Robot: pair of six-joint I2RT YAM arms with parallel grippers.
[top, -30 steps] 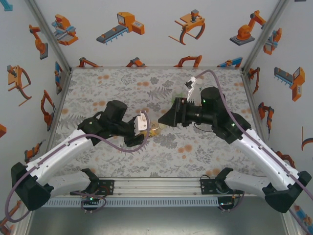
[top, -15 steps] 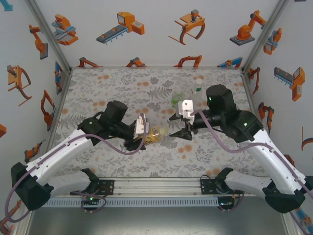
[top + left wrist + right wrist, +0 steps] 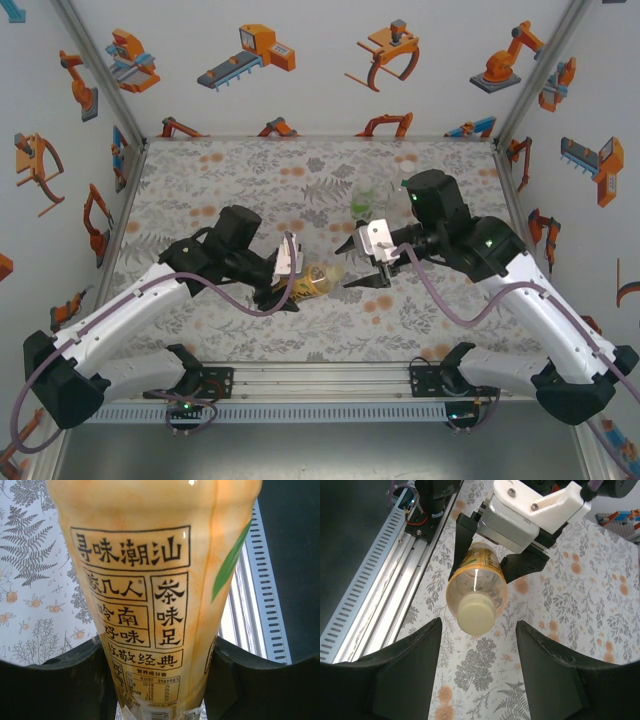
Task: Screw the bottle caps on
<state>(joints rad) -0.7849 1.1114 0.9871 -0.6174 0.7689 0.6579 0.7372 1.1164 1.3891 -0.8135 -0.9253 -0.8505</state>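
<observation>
The left gripper (image 3: pixel 297 284) was shut tight on the yellow bottle (image 3: pixel 320 277), with one finger on each side of its label. The bottle was tipped over sideways. Its top end had a pale round cap (image 3: pixel 476 614) on it. That end pointed at the right gripper (image 3: pixel 355 266).

The right gripper was open wide, just beside the cap end of the yellow bottle. It was not touching. One finger was off to each side of the cap, with a gap on both sides.

Past the yellow bottle, behind the right gripper, stood a small green bottle (image 3: pixel 366 200).

The table (image 3: pixel 200 180) had a cloth with grey leaves and orange flowers. There was lots of bare cloth to the left of the yellow bottle and behind it. A metal rail (image 3: pixel 370 595) ran along the table edge in front of the bottle. The white walls (image 3: pixel 300 90) with orange robot pictures were well apart from the bottle.
</observation>
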